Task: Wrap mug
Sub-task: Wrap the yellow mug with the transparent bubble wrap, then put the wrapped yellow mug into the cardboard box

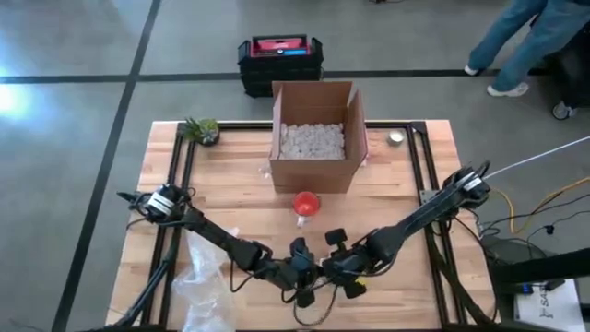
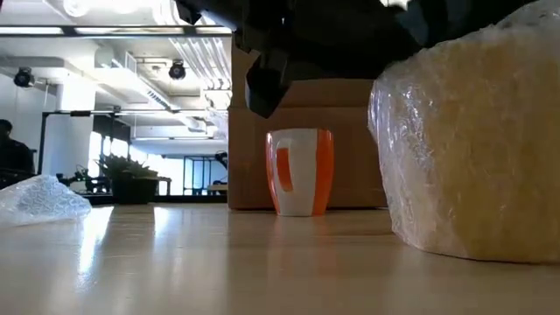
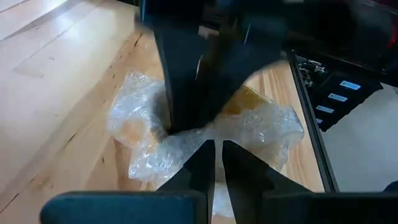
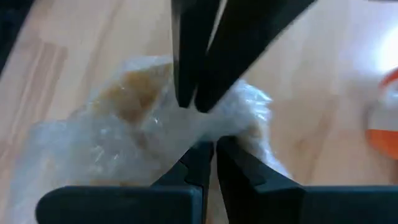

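Observation:
An orange and white mug (image 2: pixel 299 171) stands upright on the table, bare, in front of the cardboard box (image 1: pixel 313 138); it also shows in the high view as the mug (image 1: pixel 306 203). Near the table's front edge lies a bundle of clear bubble wrap (image 2: pixel 472 149) around something yellowish, its underside on the table. My left gripper (image 3: pixel 217 165) and my right gripper (image 4: pixel 208 162) meet over this bundle, tip to tip, each shut on its wrap. In the high view the arms hide the bundle. My left gripper pinches a gathered bunch of the bubble wrap (image 3: pixel 189 140) on top of the bundle between its two fingers, slanting down from the table's left. The bundle rests on the table. My right gripper pinches the same bunch of wrap (image 4: pixel 214 130) between its two fingers, slanting down from the table's right, facing the left gripper's fingers (image 4: pixel 193 74). How many layers it has, I cannot tell.
A loose heap of bubble wrap (image 1: pixel 203 277) lies at the near left. The open box holds white packing bits (image 1: pixel 311 138). A small plant (image 1: pixel 201 129) stands at the far left, and a small round thing (image 1: pixel 395 138) at the far right. A person stands beyond the table.

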Action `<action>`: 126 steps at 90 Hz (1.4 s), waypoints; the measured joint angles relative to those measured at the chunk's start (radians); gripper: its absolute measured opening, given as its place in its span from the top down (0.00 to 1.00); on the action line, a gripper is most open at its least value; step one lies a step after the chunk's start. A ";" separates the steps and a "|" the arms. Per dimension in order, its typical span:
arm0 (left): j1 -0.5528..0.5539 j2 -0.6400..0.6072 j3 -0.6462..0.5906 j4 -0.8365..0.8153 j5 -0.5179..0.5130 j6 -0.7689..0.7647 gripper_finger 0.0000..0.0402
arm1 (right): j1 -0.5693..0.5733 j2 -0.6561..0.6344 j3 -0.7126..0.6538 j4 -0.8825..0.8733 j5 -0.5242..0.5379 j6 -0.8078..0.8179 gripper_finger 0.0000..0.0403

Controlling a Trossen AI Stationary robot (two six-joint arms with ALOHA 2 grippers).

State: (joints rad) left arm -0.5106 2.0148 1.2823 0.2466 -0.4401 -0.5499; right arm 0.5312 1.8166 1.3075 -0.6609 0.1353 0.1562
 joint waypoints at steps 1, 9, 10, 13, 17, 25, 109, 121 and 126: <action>0.000 0.000 0.000 0.000 0.000 0.000 0.95 | 0.000 0.006 0.001 0.000 0.001 0.000 0.97; 0.000 0.000 0.000 0.000 0.000 0.001 0.95 | 0.001 0.045 0.002 -0.001 0.004 0.000 0.97; 0.000 0.000 0.000 0.000 0.000 0.001 0.95 | 0.001 0.048 0.003 0.000 0.003 0.000 0.97; 0.000 0.000 0.000 0.000 0.000 0.002 0.95 | 0.001 0.059 0.003 0.001 0.003 0.000 0.97; 0.000 0.000 0.000 0.000 0.000 0.002 0.95 | 0.000 0.069 0.004 0.005 0.005 0.000 0.97; 0.000 0.000 0.000 0.000 0.000 0.002 0.95 | -0.001 0.079 0.005 0.010 0.006 -0.001 0.97; 0.000 0.000 0.000 0.000 -0.003 -0.001 0.95 | -0.002 -0.173 0.062 -0.278 0.046 0.193 0.65; 0.000 0.000 0.000 0.000 -0.003 0.000 0.95 | -0.011 -0.104 0.061 -0.269 0.049 0.197 0.49; 0.000 0.000 0.000 0.000 -0.003 -0.001 0.95 | -0.015 -0.074 0.061 -0.267 0.049 0.202 0.44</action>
State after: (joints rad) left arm -0.5106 2.0144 1.2823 0.2466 -0.4427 -0.5507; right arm 0.5160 1.7421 1.3689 -0.9283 0.1838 0.3580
